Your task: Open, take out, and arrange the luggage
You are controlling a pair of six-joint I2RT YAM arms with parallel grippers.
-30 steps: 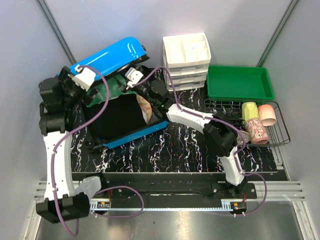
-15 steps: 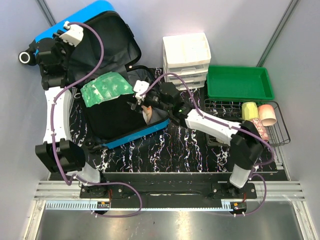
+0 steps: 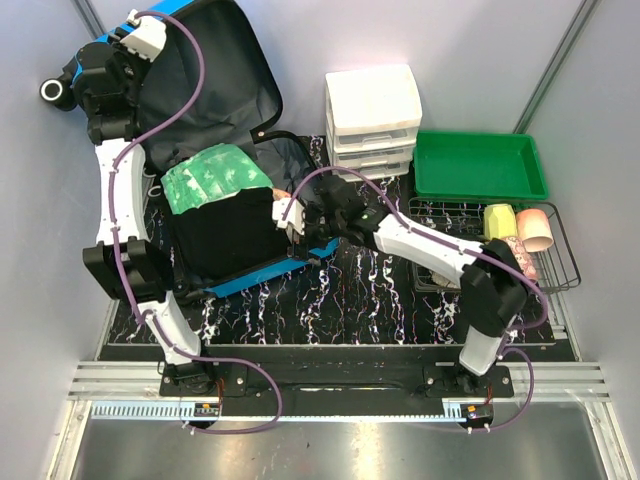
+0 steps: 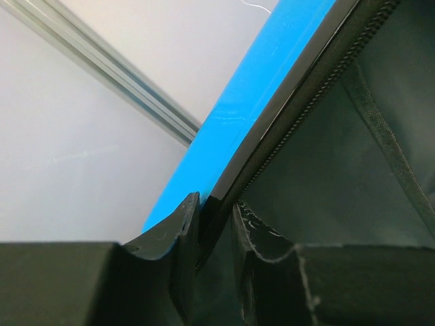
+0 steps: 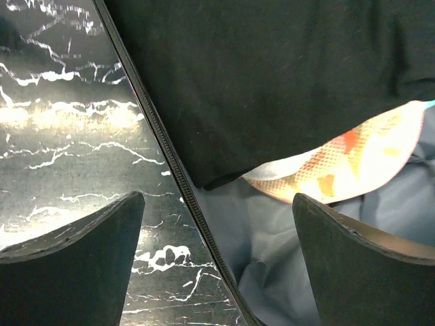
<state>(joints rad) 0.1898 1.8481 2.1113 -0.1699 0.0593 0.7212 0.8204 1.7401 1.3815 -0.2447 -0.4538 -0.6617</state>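
**Status.** The luggage [image 3: 262, 270] lies open under and between my two arms. My left jaws are nearly closed on the rim of its lid [image 4: 251, 115], blue shell on the outer side and grey lining on the inner. My right jaws are spread fully wide and hold nothing. They hang over the near right corner of the lower shell.

**Step in hand (judged).** Opening looks done, and gripping the lower shell's rim to straighten the case comes next.
1. Hold the lid back with the left jaws, so it cannot drop onto the right arm.
2. Lower the right jaws onto the rim beside the black garment [image 5: 272, 81]. Pinch no fabric.
3. Close on the zip rim [image 5: 170, 170], which runs between my two fingertips.
4. A patterned item [image 5: 340, 159] and a pale cloth [image 5: 265, 251] lie under the garment's edge. Pull slowly in case they shift.
5. A green cloth [image 3: 215, 180], possibly a bag, sits beyond the right jaws. The view does not settle which.

**Edges and room.** The wall [image 4: 68, 170] stands just behind the left jaws, so there is little travel there. A white drawer unit [image 3: 372, 120] stands beyond the right jaws, with a wire basket [image 3: 560, 255] off to their right. The marbled surface [image 5: 75, 136] shows bare on their near side, and I judge that the best place to set things down.
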